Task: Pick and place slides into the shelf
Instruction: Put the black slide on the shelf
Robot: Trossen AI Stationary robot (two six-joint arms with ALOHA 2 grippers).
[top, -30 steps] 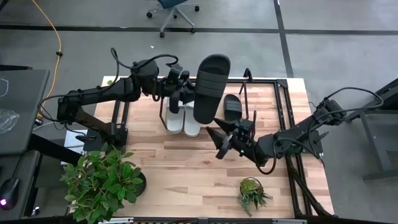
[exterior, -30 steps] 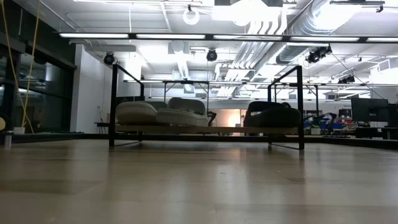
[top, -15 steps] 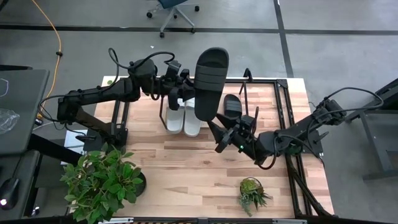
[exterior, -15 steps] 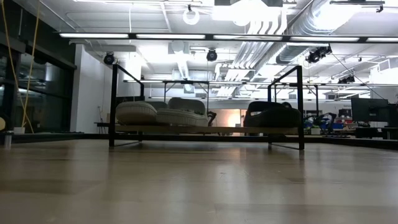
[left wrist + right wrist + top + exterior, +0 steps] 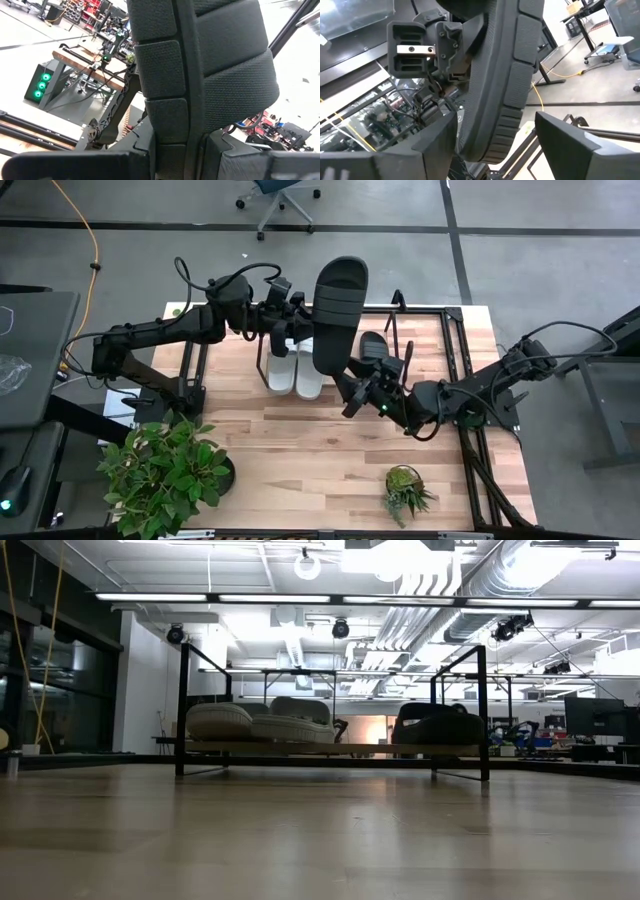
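Black slide [image 5: 338, 315] held aloft, centre frame, above shelf [image 5: 455, 315].
Clamped in left gripper [image 5: 293, 323]; right gripper [image 5: 358, 385] spread wide just below its lower end.

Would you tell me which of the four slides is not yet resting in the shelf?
The black slide held aloft by the left gripper; its black mate and both grey ones already lie in the shelf.

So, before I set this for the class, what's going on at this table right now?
The left hand holds a black slide up in the air above the shelf. The right hand is open and reaches up at the slide's lower end, with its fingers on either side of it. The grey pair and the other black slide already sit in the shelf.
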